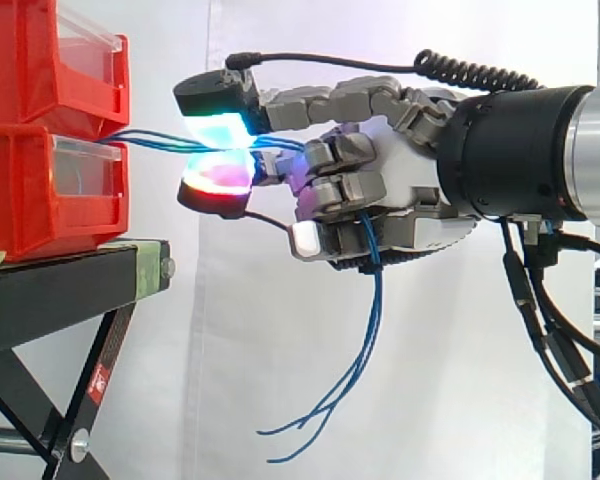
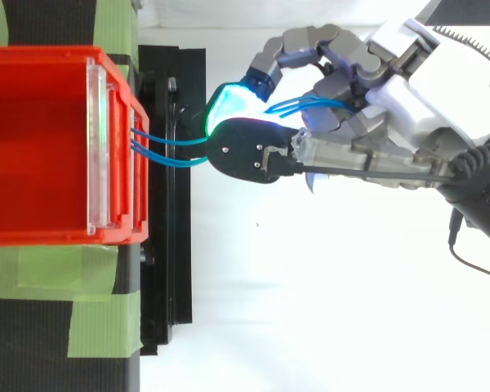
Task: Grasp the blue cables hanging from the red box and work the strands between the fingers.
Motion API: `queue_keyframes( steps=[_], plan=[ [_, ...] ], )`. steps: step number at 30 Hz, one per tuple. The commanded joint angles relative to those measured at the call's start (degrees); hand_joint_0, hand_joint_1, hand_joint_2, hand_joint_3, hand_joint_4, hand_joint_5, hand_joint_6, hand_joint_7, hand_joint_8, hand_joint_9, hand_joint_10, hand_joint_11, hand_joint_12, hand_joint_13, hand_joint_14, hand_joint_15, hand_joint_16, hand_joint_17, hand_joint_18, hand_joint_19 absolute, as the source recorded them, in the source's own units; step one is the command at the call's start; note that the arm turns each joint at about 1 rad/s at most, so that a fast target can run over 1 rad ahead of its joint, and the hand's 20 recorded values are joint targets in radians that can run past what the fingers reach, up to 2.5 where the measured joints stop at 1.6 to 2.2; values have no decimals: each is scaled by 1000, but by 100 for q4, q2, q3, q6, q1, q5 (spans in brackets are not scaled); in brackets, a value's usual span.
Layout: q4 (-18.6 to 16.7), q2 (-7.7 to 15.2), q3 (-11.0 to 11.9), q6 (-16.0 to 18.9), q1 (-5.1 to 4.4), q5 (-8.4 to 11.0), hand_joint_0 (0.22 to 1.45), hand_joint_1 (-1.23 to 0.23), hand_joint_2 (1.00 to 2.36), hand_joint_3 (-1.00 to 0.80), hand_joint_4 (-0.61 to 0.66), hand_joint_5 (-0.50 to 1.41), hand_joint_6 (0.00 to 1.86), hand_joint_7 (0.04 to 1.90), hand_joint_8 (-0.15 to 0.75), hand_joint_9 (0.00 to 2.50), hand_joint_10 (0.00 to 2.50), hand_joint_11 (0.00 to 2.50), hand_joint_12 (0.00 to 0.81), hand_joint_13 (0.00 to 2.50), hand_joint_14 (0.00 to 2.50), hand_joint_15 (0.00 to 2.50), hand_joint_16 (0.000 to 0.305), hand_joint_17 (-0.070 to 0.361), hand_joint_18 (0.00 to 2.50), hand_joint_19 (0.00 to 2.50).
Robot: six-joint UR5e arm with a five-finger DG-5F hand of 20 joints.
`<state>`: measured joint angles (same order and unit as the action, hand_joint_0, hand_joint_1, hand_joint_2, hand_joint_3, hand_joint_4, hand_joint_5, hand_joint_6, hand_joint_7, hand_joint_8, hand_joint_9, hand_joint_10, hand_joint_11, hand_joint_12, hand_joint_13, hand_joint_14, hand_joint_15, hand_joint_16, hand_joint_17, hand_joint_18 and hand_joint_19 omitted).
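Hand (image 1: 405,195) pinches blue cables (image 1: 150,140) just off red box (image 1: 30,200) — ends dangle free.

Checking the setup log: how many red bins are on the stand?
2. The upper bin sits stacked on the lower bin, which rests on the black stand. More may be hidden beyond the side view's left edge.

No legible text, small red sticker (image 1: 100,381) on the black stand leg (image 1: 114,336), print too small to read
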<state>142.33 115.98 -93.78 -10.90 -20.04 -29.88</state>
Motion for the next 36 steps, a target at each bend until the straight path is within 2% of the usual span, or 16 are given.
queue_keyframes(
  steps=[1,3,4,5,7,10,12,14,15,19,24,27,29,30,31,36],
  plan=[
    [-4,4,0,0,0,0,835,-704,1011,47,150,35,1257,948,507,1641,2500,2500,726,1976,2500,1785,259,194,2500,608],
    [-4,4,0,0,0,0,906,-690,1002,152,109,31,1294,955,507,1641,2500,2500,726,1976,2500,1785,259,194,2500,608],
    [-4,4,0,0,0,0,867,-675,1224,54,117,27,1305,957,507,1641,2500,2500,726,1976,2500,1785,259,194,2500,608],
    [-4,-5,0,0,0,0,856,-609,1344,108,138,25,1304,955,507,1641,2500,2500,726,1976,2500,1785,259,194,2500,608],
    [-4,4,0,0,9,0,866,-552,1387,144,151,42,1284,961,507,1641,2500,2500,726,1976,2500,1785,259,194,2500,608],
    [-4,-5,0,0,0,0,713,-498,1588,-101,234,34,1291,951,507,1641,2500,2500,726,1976,2500,1785,259,194,2500,608],
    [-12,-5,0,0,0,0,704,-539,1406,-190,248,45,1283,951,507,1641,2500,2500,726,1976,2500,1785,259,194,2500,608],
    [-12,-5,0,0,0,0,738,-479,1557,-122,190,64,1237,962,507,1641,2500,2500,726,1976,2500,1785,259,194,2500,608],
    [-12,4,0,0,9,0,808,-466,1501,0,156,96,1152,981,507,1641,2500,2500,726,1976,2500,1785,259,194,2500,608],
    [-12,4,0,0,0,0,973,-486,1252,224,167,486,281,1358,507,1641,2500,2500,726,1976,2500,1785,259,194,2500,608],
    [-12,-5,0,0,9,0,1027,-525,1113,276,172,583,124,1462,507,1641,2500,2500,726,1976,2500,1785,259,194,2500,608],
    [-12,4,0,0,9,0,1064,-618,1006,394,195,544,212,1448,507,1641,2500,2500,726,1976,2500,1785,259,194,2500,608],
    [-12,-5,0,0,9,0,1049,-697,1001,406,219,424,448,1308,507,1641,2500,2500,726,1976,2500,1785,259,194,2500,608],
    [-4,-5,0,0,9,0,1011,-744,1037,376,213,255,849,1124,507,1641,2500,2500,726,1976,2500,1785,259,194,2500,608],
    [-12,-5,0,0,9,0,986,-760,1057,343,209,170,1021,1065,507,1641,2500,2500,726,1976,2500,1785,259,194,2500,608],
    [-4,-5,0,0,9,0,976,-779,1002,319,197,39,1294,985,507,1641,2500,2500,726,1976,2500,1785,259,194,2500,608]
  ],
)
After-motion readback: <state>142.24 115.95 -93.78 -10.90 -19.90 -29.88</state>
